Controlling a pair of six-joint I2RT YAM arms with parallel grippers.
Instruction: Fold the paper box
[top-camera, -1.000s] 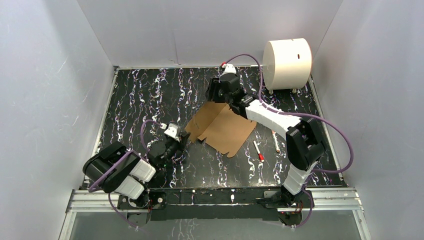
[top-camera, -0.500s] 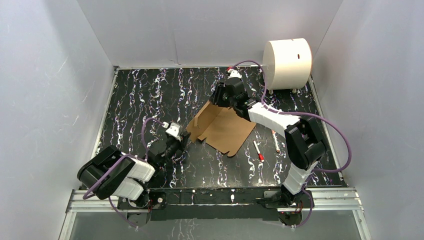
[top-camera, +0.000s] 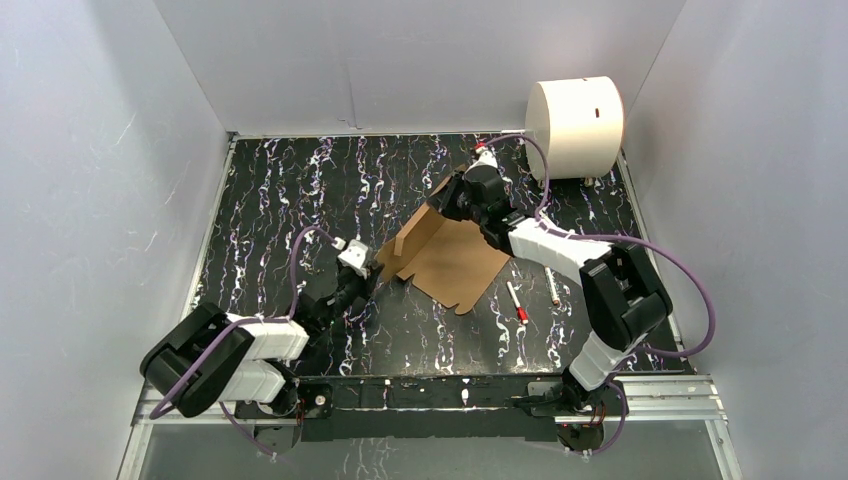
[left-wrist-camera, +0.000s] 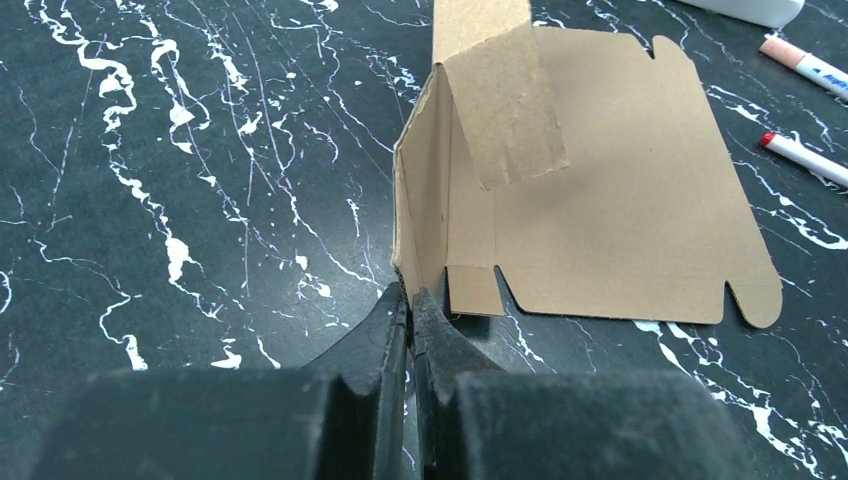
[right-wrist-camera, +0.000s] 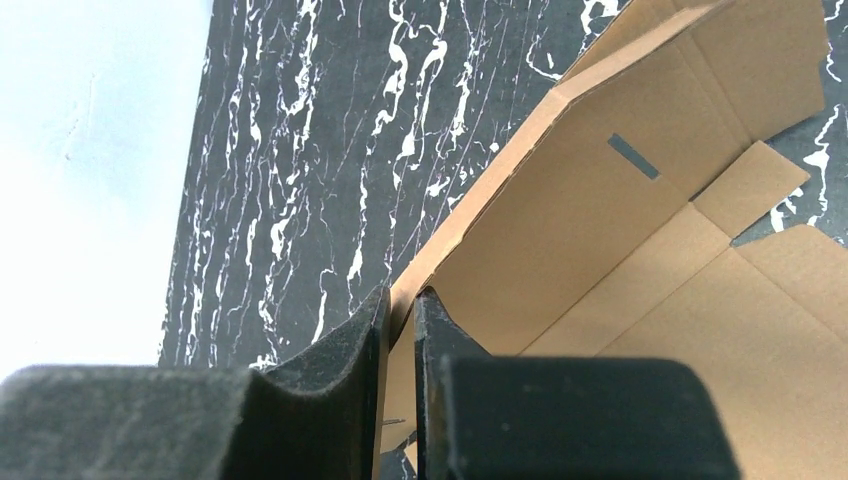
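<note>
The paper box (top-camera: 455, 258) is a brown cardboard sheet lying on the black marbled table, with its left panel raised upright along a crease. My right gripper (top-camera: 447, 200) is shut on the far top edge of that raised panel; in the right wrist view the card edge (right-wrist-camera: 470, 220) runs in between the fingertips (right-wrist-camera: 400, 300). My left gripper (top-camera: 373, 280) is shut on the near lower corner of the same panel, seen in the left wrist view (left-wrist-camera: 410, 298), where the rest of the box (left-wrist-camera: 620, 220) lies flat to the right.
A large white cylinder (top-camera: 575, 113) stands at the back right corner. Two markers lie right of the box: a red-capped one (top-camera: 516, 300) and a paler one (top-camera: 552, 284). White walls enclose the table on three sides.
My right gripper has moved right and down with the panel's edge, raising the left panel from nearly flat to upright. My left gripper has stayed nearly still at the box's near corner.
</note>
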